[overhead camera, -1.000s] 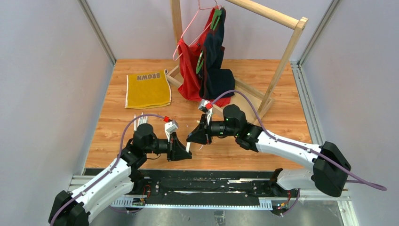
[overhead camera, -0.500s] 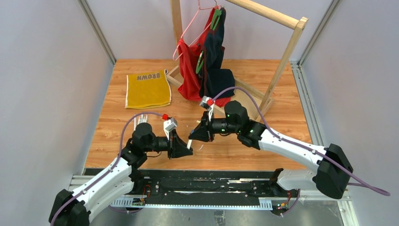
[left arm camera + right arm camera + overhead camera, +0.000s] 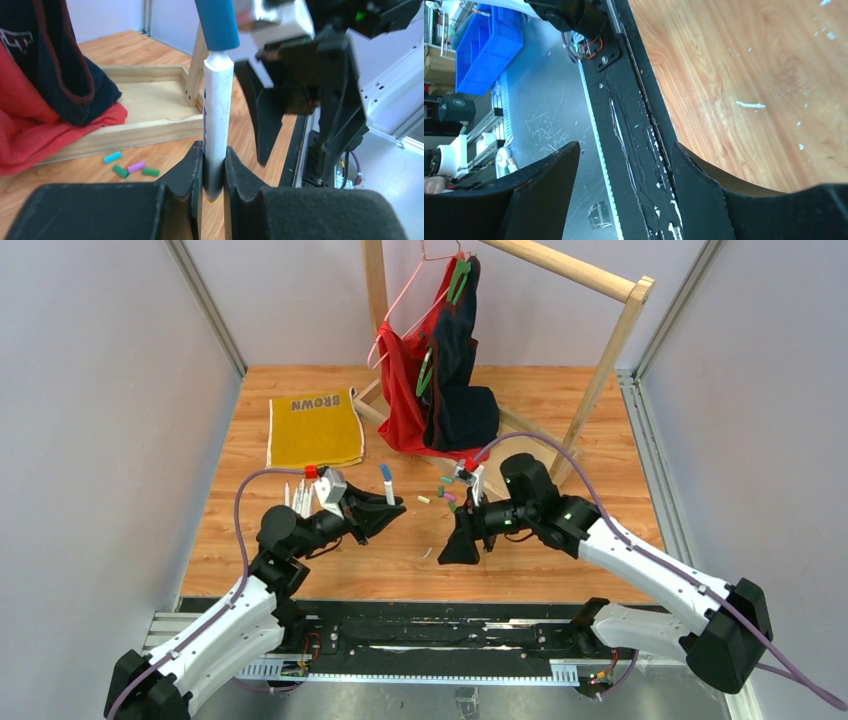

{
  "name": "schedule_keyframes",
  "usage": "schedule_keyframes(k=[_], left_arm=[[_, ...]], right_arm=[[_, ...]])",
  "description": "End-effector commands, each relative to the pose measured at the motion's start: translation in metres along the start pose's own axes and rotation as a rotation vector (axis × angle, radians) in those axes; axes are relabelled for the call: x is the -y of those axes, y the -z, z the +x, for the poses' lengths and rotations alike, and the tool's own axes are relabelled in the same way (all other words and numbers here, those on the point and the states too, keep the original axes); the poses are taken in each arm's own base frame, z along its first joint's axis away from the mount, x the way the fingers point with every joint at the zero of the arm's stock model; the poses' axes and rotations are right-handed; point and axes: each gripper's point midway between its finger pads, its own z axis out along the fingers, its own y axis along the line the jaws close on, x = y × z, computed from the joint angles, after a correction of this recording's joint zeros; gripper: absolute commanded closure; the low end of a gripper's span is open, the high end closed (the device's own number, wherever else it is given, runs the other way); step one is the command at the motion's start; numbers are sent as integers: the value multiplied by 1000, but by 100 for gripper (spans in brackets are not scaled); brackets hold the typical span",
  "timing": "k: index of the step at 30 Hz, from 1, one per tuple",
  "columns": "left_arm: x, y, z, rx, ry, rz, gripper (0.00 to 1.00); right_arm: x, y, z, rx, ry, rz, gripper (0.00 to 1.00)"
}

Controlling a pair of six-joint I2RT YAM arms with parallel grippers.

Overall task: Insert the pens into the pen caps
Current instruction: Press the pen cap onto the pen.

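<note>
Near the front edge of the bench (image 3: 640, 460), the right pincer (image 3: 460, 552) points downward with its jaws spread wide and nothing between them. Its own wrist view confirms the empty gap, showing the black rail (image 3: 629, 125), bare wood and a white scrap (image 3: 750, 105) below. To its left, the left pincer (image 3: 395, 508) is clamped on a white pen (image 3: 218, 115), which projects from between the fingers (image 3: 192, 170). The left wrist view gives detail the top view lacks: a blue cap (image 3: 217, 22) sits over the pen's far end, with a narrow white shoulder showing beneath it. Just beyond both pincers, loose caps (image 3: 446, 494) lie clustered on the wood. The top view adds a yellow one (image 3: 423, 501), slightly apart to the left, which does not appear in the wrist view. More pens (image 3: 298, 496) lie beside the left arm, seen from above only. Farther back are a yellow towel (image 3: 315, 428) and a wooden rack (image 3: 612, 355) hung with a red garment (image 3: 400, 390) and a dark garment (image 3: 462, 390).
</note>
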Motion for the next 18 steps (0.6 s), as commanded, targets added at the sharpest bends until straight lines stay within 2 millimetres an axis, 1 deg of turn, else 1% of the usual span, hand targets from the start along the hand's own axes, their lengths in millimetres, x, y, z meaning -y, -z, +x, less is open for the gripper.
schedule_keyframes(k=[1, 3, 6, 11, 18], left_arm=[[-2, 0, 11, 12, -72, -26, 100], [-1, 0, 20, -1, -82, -25, 100], [4, 0, 25, -11, -77, -10, 100], [11, 0, 33, -24, -81, 11, 100], [21, -2, 42, -49, -75, 46, 100]], right_arm=[[-7, 17, -43, 133, 100, 14, 31], [-11, 21, -62, 204, 141, 8, 31], [-17, 30, -88, 293, 206, 13, 30], [-24, 41, -117, 390, 268, 28, 28], [-36, 46, -149, 475, 294, -2, 28]])
